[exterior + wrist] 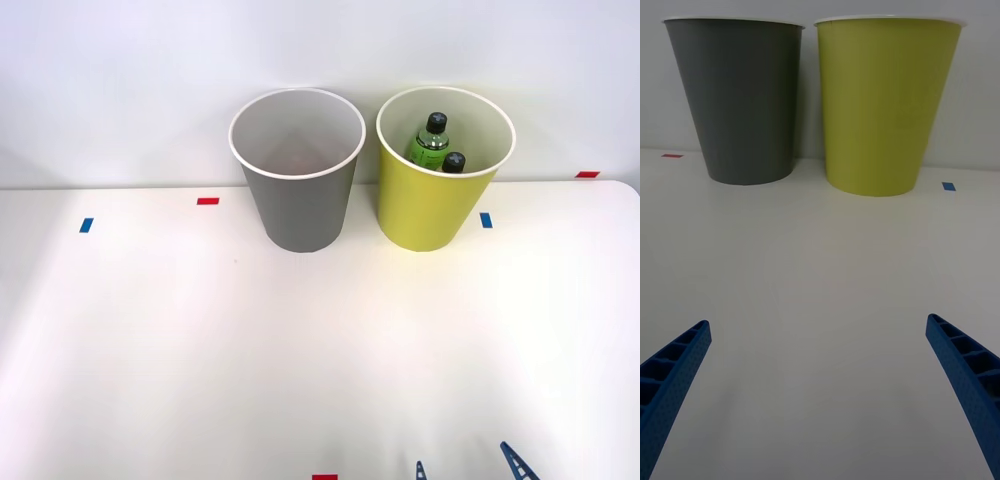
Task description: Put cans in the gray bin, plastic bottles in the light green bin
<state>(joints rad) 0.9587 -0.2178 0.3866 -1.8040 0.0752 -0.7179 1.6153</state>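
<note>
The gray bin (297, 190) stands at the back of the white table, its white inside showing nothing I can make out. To its right stands the light green bin (437, 205) with two plastic bottles (430, 143) inside, their black caps up. Both bins also face the wrist camera: the gray bin (741, 105) and the light green bin (880, 112). My right gripper (468, 466) sits low at the table's front edge, well short of the bins. In the wrist view the gripper (820, 352) is open, its blue fingers (674, 375) wide apart with nothing between them. No cans are in view.
Small tape marks lie on the table: red (207, 201), blue (86, 225), blue (486, 220), red (587, 174) and red (324, 477) at the front edge. A white wall stands right behind the bins. Bare table stretches between gripper and bins.
</note>
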